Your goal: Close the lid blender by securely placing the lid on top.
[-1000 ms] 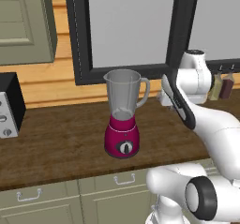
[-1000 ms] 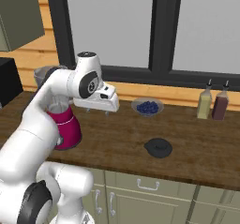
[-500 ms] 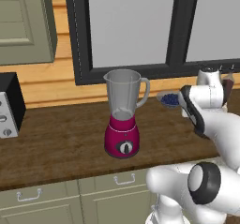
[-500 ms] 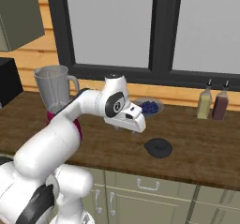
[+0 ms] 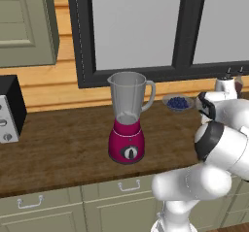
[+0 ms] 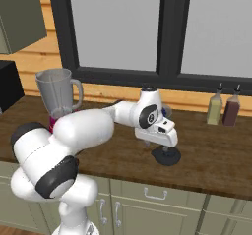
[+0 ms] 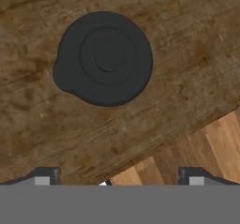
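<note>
Hand view: lid [image 7: 104,58] seen from straight above, flat on the wooden counter [image 7: 42,120], near its front edge.
Lid look: round, dark grey-black, concentric rings around a raised centre knob, small tab on one side.
Gripper [image 7: 117,175]: fingertips set wide apart, released, nothing between them; hovering over the lid, not touching.
Right base view: gripper [image 6: 165,150] directly above the lid [image 6: 166,157].
Blender [image 5: 128,118]: mid-counter, upright, magenta base, black dial, clear jar open on top; well apart from the lid.
Back edge: bowl of blue berries [image 5: 178,102], two bottles [image 6: 222,106].
</note>
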Tool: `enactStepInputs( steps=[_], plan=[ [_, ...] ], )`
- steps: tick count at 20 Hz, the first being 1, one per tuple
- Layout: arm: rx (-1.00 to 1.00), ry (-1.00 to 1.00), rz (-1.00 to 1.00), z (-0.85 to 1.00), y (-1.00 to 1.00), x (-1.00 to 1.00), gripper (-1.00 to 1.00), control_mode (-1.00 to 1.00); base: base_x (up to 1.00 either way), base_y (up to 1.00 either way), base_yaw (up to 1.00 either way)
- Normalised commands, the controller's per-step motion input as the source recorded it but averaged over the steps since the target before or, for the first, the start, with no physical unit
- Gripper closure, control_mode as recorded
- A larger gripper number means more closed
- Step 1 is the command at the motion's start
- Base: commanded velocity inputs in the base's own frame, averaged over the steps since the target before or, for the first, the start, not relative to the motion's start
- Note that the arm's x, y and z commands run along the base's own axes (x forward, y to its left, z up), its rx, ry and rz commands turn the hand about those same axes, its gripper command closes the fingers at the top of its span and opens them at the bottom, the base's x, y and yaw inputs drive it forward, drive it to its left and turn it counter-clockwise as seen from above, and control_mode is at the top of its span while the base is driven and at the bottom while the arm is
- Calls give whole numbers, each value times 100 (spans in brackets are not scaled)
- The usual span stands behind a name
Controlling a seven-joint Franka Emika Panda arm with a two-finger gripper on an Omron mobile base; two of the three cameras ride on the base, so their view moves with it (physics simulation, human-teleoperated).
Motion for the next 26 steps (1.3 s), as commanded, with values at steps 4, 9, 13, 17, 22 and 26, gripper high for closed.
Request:
enactStepInputs(
  steps=[4, 9, 13, 17, 22, 26],
  plan=[
    [3, 8, 3, -53, -47, 37, -100, -100, 0, 0, 0],
    [4, 5, 0, -39, -15, 48, -100, -100, 0, 0, 0],
    [5, 1, 1, -37, -7, 35, -100, -100, 0, 0, 0],
    [2, 0, 3, -43, -1, 30, -100, -100, 0, 0, 0],
    [0, 0, 2, -41, 0, 26, -100, -100, 0, 0, 0],
    [0, 0, 0, -39, 0, 18, -100, -100, 0, 0, 0]
  ],
)
